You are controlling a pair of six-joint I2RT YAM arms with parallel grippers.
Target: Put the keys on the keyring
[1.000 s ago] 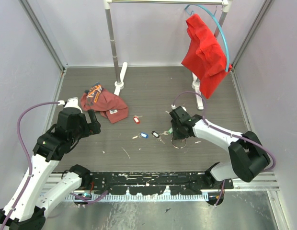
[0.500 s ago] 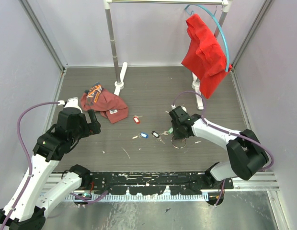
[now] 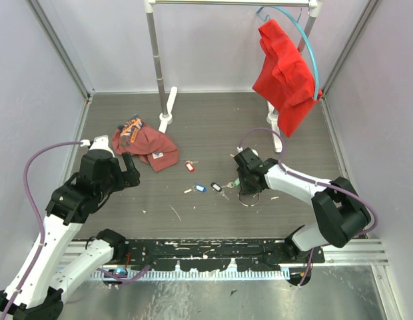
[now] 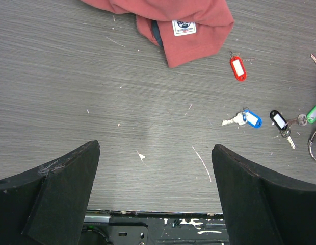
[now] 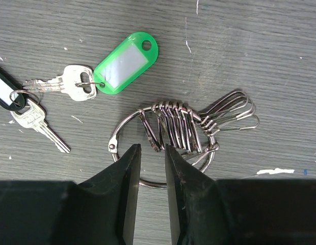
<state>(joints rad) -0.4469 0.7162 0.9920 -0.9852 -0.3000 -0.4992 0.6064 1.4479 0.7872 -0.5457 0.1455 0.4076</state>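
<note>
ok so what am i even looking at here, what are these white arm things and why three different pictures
Two white robot arms stand at the near edge of a table, each ending in a two-finger pincer. The wide picture looks down from above and behind them. The other two come from wrist cameras, so the black shapes at the bottom are each arm's own fingers. The left pincer is wide open and empty. The right pincer is nearly closed over the keyring; whether it grips it is unclear. Loose on the table lie a green-tagged key, a red-tagged key, a blue-tagged key, a black-tagged key and a reddish garment.
</note>
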